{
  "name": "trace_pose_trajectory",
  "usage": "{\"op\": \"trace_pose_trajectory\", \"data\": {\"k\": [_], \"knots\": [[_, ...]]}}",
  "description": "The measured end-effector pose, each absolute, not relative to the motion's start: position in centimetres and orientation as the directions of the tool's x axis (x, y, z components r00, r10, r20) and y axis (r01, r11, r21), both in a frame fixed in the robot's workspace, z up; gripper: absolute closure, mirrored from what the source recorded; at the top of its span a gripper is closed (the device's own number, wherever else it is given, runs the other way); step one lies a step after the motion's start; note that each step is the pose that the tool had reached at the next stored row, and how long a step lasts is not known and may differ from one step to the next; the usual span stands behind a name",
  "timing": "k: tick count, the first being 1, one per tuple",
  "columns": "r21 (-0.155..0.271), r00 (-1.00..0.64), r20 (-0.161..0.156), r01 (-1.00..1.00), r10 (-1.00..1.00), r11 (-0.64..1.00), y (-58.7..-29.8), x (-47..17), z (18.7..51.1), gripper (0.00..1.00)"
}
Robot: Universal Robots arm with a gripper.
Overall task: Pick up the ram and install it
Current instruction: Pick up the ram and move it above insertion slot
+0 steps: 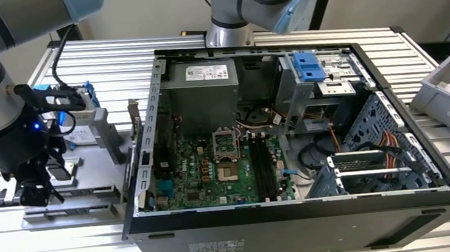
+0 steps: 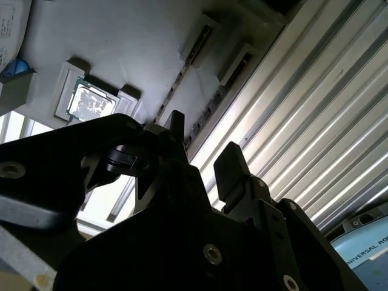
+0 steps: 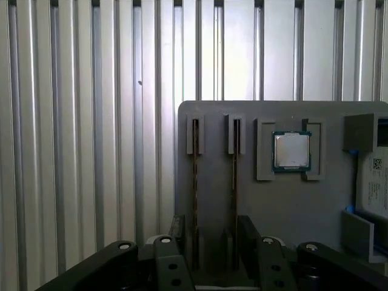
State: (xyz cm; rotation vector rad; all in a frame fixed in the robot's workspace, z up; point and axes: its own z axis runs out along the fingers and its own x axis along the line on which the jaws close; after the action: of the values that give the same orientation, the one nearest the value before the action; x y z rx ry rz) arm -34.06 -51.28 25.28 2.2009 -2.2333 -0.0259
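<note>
gripper (image 3: 212, 221): released, fingers spread, nothing between them. It hangs low over the grey fixture tray (image 3: 285, 206), which sits beside the open PC case (image 1: 299, 229) on the exterior view's left.
ram (image 3: 195, 182): in the tray, not picked up yet. It stands on edge in a narrow slot, thin top edge up toward the wrist.
neighbour stick (image 3: 234, 176): same kind, in the parallel slot just beside it. Both fall between the spread fingers in the first wrist view, so can't tell which one the gripper is lined up on.
long axis: runs along the tray, parallel to the table slats (image 3: 91, 151) and to the neighbour stick. One end sits at the slot blocks, the other passes under the gripper.
why on edge: the slots leave the flat faces reachable, so the fingers can pinch across the thickness. It probably also suits an edge-down push into a socket.
finger line: crosses the thin dimension, square to the long axis.
other tray parts: CPU (image 3: 291, 150) lies flat in its pocket beside the sticks, hard drive (image 3: 373, 176) beyond it.
target: long black memory sockets (image 1: 263, 165) on the motherboard (image 1: 204, 170) inside the case, well apart from the ram.
progress: looks like the approach stage, no contact visible.
</note>
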Motion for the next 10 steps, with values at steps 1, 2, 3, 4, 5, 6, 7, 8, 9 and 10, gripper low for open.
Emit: {"op": "trace_pose_trajectory", "data": {"k": [1, 2, 3, 4, 5, 6, 7, 8, 9, 10], "knots": [[0.016, -0.015, -0.007, -1.000, -1.000, 0.015, -51.30, -34.05, 25.20, 0.00], [0.016, -0.015, -0.007, -1.000, -1.000, 0.015, -51.32, -34.06, 25.13, 0.00], [0.016, -0.015, -0.007, -1.000, -1.000, 0.015, -51.35, -34.06, 25.05, 0.00], [0.016, -0.015, -0.007, -1.000, -1.000, 0.015, -51.38, -34.05, 24.99, 0.00], [0.016, -0.015, -0.007, -1.000, -1.000, 0.015, -51.41, -34.05, 24.92, 0.00], [0.016, -0.015, -0.007, -1.000, -1.000, 0.015, -51.43, -34.05, 24.84, 0.00], [0.016, -0.015, -0.008, -1.000, -1.000, 0.015, -51.45, -34.05, 24.76, 0.00], [0.016, -0.015, -0.008, -1.000, -1.000, 0.014, -51.47, -34.05, 24.68, 0.00], [0.016, -0.015, -0.007, -1.000, -1.000, 0.015, -51.48, -34.05, 24.61, 0.00], [0.016, -0.015, -0.008, -1.000, -1.000, 0.015, -51.50, -34.05, 24.53, 0.00]]}}
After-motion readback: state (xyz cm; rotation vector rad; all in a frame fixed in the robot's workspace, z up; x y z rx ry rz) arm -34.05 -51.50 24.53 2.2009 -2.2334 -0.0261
